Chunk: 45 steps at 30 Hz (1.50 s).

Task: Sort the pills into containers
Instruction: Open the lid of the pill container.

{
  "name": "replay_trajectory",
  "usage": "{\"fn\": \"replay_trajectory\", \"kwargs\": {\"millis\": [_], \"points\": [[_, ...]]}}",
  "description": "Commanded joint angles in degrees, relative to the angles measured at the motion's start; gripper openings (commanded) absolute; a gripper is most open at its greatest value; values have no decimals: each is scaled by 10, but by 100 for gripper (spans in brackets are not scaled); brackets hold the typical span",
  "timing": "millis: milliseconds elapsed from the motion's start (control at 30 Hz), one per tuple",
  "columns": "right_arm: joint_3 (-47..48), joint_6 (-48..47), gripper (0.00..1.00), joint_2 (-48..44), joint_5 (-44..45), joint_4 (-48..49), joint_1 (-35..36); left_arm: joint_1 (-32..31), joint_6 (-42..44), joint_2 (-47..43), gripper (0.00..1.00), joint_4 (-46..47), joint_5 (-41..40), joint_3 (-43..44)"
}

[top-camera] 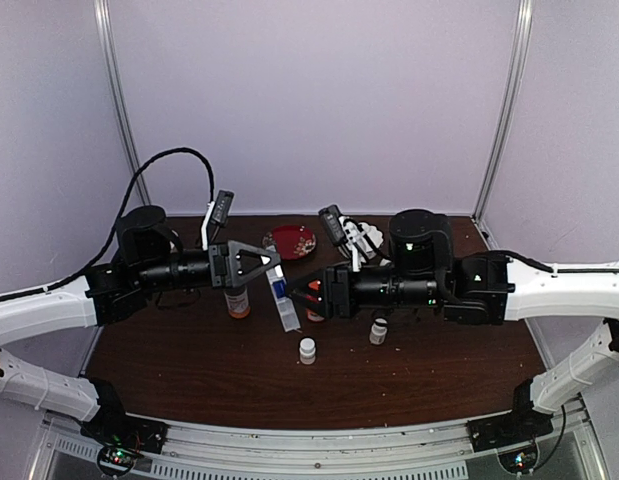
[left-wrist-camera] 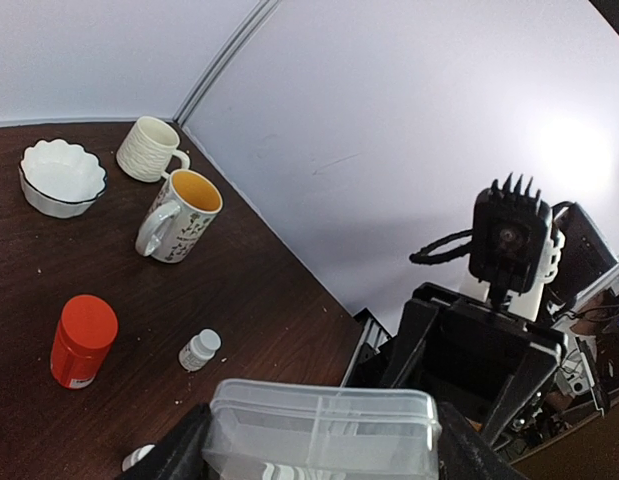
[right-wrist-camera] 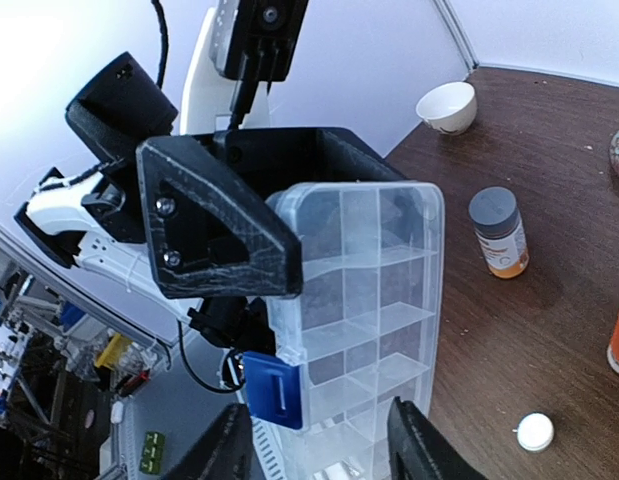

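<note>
The pill box (right-wrist-camera: 364, 300), a flat rectangular case of clear, glossy plastic with rounded corners, is held off the dark wood-grain table (top-camera: 189, 370), between the two arms. Its compartments (right-wrist-camera: 374, 265) are set out in two rows by thin clear dividers, and a small blue latch (right-wrist-camera: 273, 390) is fixed on one long edge. No pills can be made out in it. The left gripper (top-camera: 267, 262), matte black with open triangular fingers, is clamped across the box near one end. The left arm is stretched in from the left with the wrist turned so that the box is carried on edge. The right arm is reached in from the opposite side, its gripper (right-wrist-camera: 324, 450) brought up to the box near the blue latch. The black fingers (right-wrist-camera: 421, 440) are set on either side of the box, but it cannot be told whether they are pressed against it. A cylindrical orange bottle (right-wrist-camera: 499, 232) with a grey cap is stood upright on the table below.
</note>
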Motion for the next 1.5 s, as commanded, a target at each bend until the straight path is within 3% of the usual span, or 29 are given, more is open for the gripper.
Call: {"fn": "replay_trajectory", "kwargs": {"millis": [0,133,433,600,767,967,1267,1467], "points": [[41,-34,56,-4,63,-55,13,-1,6,5,31,-15,-28,26],[92,-64,66,21,117,-125,34,-1,6,9,28,-35,-45,34],[190,-103,67,95,213,-228,69,0,5,14,28,-39,-46,37],[244,-99,65,129,283,-289,78,-1,5,13,27,-40,-47,36],[248,-85,53,124,339,-316,79,-1,7,11,27,-44,-49,36],[202,-79,44,85,320,-280,76,-1,10,11,27,-46,-49,37],[152,-69,33,61,208,-207,55,-1,11,15,28,-42,-42,42],[102,-34,49,32,123,-140,27,-1,11,14,27,-31,-31,40]]}}
